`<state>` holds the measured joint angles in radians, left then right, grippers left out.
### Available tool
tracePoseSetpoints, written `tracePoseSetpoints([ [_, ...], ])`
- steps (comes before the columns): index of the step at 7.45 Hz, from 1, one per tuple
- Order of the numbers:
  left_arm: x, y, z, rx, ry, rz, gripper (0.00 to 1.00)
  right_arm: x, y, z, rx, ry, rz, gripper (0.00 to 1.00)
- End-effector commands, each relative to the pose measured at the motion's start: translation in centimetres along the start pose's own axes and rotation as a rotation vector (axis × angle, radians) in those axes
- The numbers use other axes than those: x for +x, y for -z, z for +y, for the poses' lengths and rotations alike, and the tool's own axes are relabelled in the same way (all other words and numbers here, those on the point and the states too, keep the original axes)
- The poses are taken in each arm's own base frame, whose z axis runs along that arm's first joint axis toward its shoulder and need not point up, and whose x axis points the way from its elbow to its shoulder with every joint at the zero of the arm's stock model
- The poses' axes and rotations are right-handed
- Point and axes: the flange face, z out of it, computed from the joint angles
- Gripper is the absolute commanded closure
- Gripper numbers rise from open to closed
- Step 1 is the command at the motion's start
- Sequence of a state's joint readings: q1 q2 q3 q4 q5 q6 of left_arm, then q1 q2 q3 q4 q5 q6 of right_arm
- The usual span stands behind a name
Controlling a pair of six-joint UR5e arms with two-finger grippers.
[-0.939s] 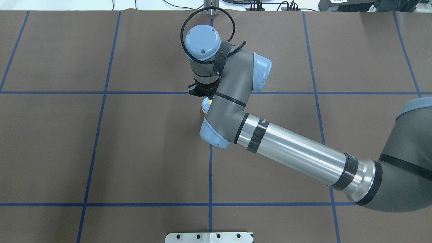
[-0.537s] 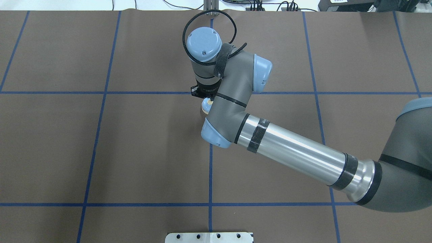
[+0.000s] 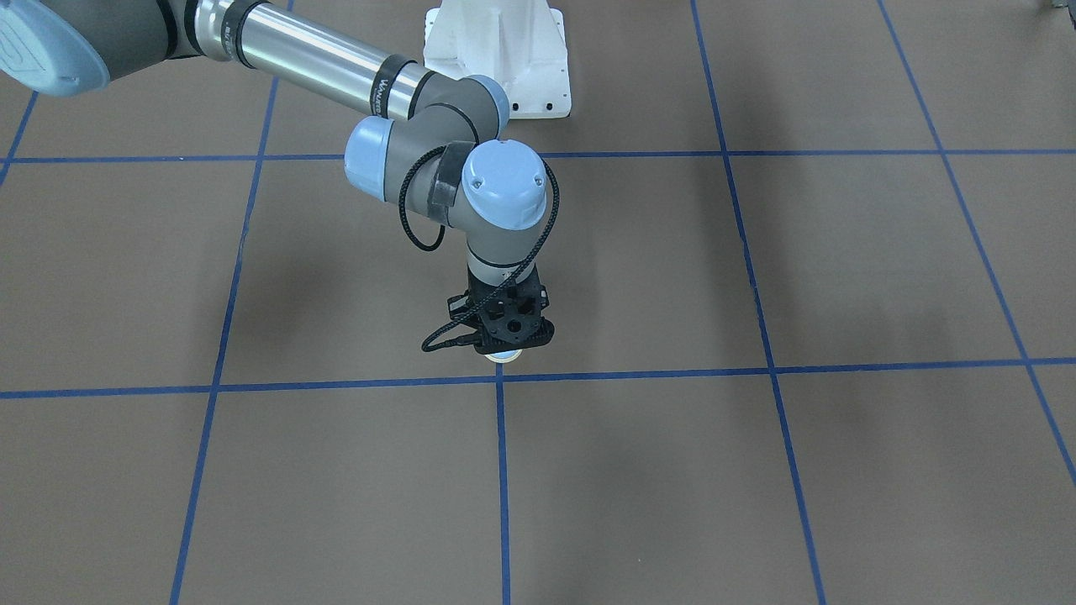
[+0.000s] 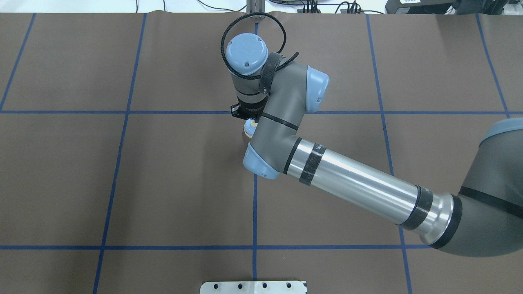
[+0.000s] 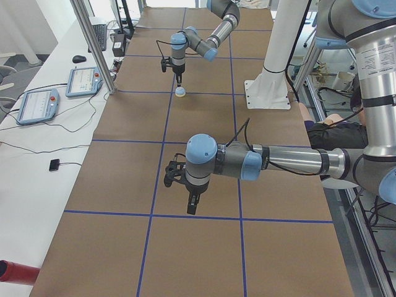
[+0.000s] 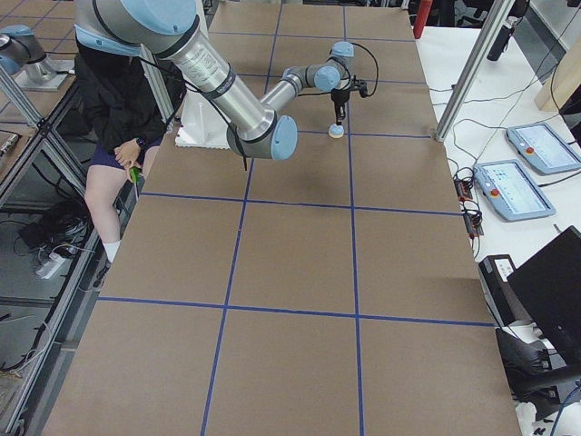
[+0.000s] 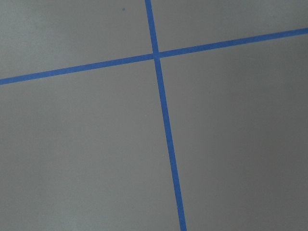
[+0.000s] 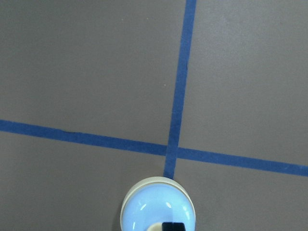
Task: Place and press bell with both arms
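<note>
The light-blue bell [image 4: 249, 128] stands on the brown table beside a blue tape crossing. It also shows in the front view [image 3: 502, 356], the left side view [image 5: 180, 92], the right side view [image 6: 337, 131] and the right wrist view [image 8: 158, 207]. My right gripper [image 3: 507, 341] points straight down over it. In the right wrist view its black tip [image 8: 173, 226] shows as one piece at the cream button, so it looks shut. My left gripper [image 5: 193, 207] hangs over bare table far from the bell. I cannot tell if it is open.
The white pedestal [image 3: 496, 59] stands behind the bell, toward the robot. Blue tape lines [image 7: 163, 120] grid the brown mat. Tablets [image 5: 37, 105] and a metal post [image 5: 93, 43] line the operators' side. A seated person [image 6: 118, 109] is off the table's edge.
My right wrist has shifted slightly toward the bell, mostly before half a second ago. The bell has not moved.
</note>
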<state>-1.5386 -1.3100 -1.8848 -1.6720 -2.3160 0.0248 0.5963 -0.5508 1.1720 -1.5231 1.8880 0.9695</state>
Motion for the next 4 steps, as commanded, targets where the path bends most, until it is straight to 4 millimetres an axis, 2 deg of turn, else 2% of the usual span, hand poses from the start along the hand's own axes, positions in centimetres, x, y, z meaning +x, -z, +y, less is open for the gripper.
tracePoseSetpoints([
  [1,-0.05,-0.04,0.01,-0.001,0.001,-0.001,0.0,-0.2,-0.62,0.24,0.013,0.014,-0.029,1.0],
  [4,-0.18,-0.2,0.07,-0.004,0.004,0.0,0.0,0.12,-1.14,0.31,0.012,0.012,-0.036,1.0],
])
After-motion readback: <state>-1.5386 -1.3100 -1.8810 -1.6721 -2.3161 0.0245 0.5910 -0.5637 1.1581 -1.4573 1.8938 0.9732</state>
